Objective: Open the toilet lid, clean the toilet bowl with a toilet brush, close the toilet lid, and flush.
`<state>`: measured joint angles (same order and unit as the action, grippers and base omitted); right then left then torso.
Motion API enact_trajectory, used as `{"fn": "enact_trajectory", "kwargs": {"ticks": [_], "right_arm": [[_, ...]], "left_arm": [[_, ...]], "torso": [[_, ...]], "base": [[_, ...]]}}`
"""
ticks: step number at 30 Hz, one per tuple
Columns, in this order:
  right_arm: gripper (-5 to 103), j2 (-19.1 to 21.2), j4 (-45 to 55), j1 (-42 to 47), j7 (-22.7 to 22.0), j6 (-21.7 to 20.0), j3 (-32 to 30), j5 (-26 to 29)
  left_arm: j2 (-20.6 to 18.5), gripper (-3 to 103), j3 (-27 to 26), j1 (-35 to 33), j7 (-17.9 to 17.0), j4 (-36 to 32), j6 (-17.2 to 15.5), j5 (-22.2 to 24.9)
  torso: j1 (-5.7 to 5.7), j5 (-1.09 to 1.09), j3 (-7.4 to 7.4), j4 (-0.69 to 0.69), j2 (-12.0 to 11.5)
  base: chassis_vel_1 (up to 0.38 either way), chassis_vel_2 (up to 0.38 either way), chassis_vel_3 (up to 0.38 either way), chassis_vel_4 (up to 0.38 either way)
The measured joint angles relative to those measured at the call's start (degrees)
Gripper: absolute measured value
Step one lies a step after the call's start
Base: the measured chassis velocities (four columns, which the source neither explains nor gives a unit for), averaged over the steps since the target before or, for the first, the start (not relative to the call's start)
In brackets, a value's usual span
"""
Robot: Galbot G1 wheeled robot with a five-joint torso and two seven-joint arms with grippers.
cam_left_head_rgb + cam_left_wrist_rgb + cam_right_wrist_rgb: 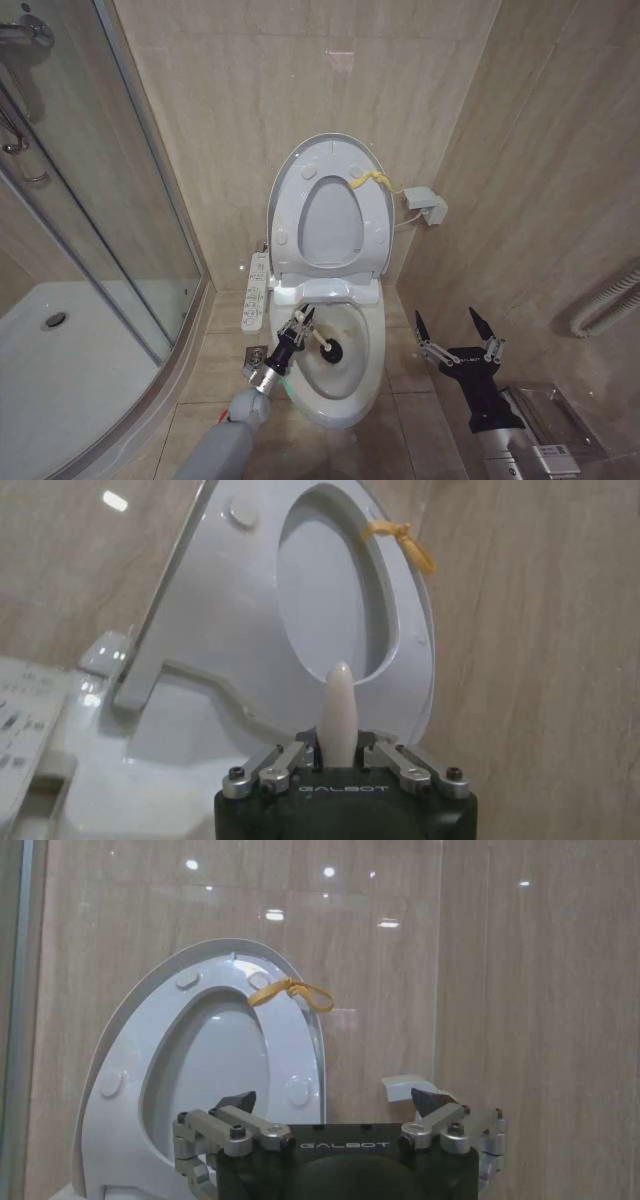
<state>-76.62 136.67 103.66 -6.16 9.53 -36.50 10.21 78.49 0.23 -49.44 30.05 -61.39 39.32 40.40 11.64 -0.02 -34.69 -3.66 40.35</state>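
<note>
Tiled bathroom, frame centre: left gripper (303,322) fingers clamped toilet brush (322,347) inside toilet bowl (350,400); right gripper (453,328) fingers spread, lower right. Scrubbing wanted firm sweeps across stains.

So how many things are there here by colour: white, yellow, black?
White: at least 5, the toilet lid, seat ring, toilet bowl, side control panel and wall box.
Yellow: 1, the strap.
Black: 3, the toilet brush head, the left pincer shut on its handle, the open right pincer.
Total: at least 9.
</note>
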Motion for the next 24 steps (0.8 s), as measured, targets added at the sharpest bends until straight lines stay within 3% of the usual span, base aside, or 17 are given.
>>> {"fn": "enact_trajectory", "kwargs": {"ticks": [9, 14, 20, 24], "right_arm": [[100, 0.0, 0.0, 0.0, 0.0, 0.0, 0.0, 0.0], [100, 0.0, 0.0, 0.0, 0.0, 0.0, 0.0, 0.0], [100, 0.0, 0.0, 0.0, 0.0, 0.0, 0.0, 0.0], [100, 0.0, 0.0, 0.0, 0.0, 0.0, 0.0, 0.0]], "left_arm": [[-2.5, 22, 0.9, -6.3, -8.4, -8.3, -5.2, 2.9], [-3.7, 22, 1.3, -10.4, -15.7, -13.3, -8.6, 7.0], [-4.1, 22, 1.2, -13.8, -20.0, -16.1, -10.9, 10.6], [-3.2, 22, 2.0, -15.5, -22.2, -18.1, -12.8, 15.9]], "torso": [[-0.01, 0.02, 0.01, -0.01, 0.0], [-0.01, 0.01, 0.01, -0.01, 0.0], [-0.01, 0.02, 0.01, 0.00, 0.0], [-0.01, 0.02, 0.01, 0.00, 0.0]], "base": [[0.000, 0.000, 0.000, 0.000], [0.000, 0.000, 0.000, 0.000], [0.000, 0.000, 0.000, 0.000], [0.000, 0.000, 0.000, 0.000]]}}
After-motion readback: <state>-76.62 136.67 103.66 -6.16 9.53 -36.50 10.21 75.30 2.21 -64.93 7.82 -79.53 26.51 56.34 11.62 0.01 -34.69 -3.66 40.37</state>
